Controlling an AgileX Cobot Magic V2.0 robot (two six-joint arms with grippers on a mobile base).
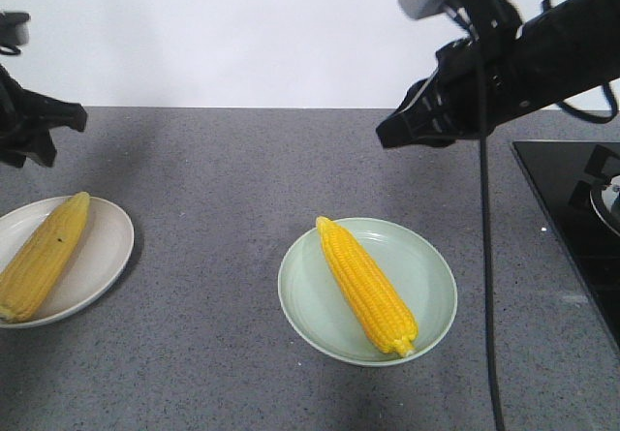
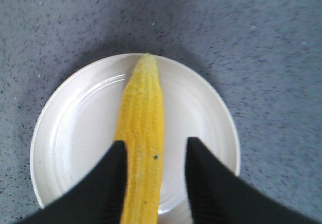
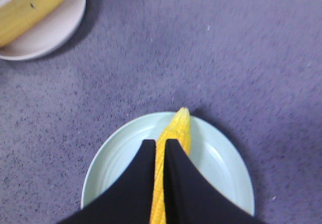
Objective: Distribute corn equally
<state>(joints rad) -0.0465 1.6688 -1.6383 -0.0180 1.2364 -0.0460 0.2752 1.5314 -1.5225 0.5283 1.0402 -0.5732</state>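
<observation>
Two cobs of corn show. A pale yellow cob (image 1: 44,257) (image 2: 143,118) lies on a white plate (image 1: 105,252) (image 2: 75,128) at the left. A deep yellow cob (image 1: 366,284) (image 3: 179,126) lies on a pale green plate (image 1: 426,276) (image 3: 216,168) at the centre. My left gripper (image 1: 58,136) (image 2: 153,147) hangs above the white plate, open, its fingers wider apart than the cob below. High over the green plate, my right gripper (image 1: 392,133) (image 3: 160,143) is shut with nothing held; the cob shows far below through the thin slit.
A black cooktop (image 1: 572,218) fills the right edge of the grey counter. A dark cable (image 1: 484,257) hangs from the right arm down past the green plate. A white wall runs along the back. The white plate (image 3: 55,27) also shows in the right wrist view.
</observation>
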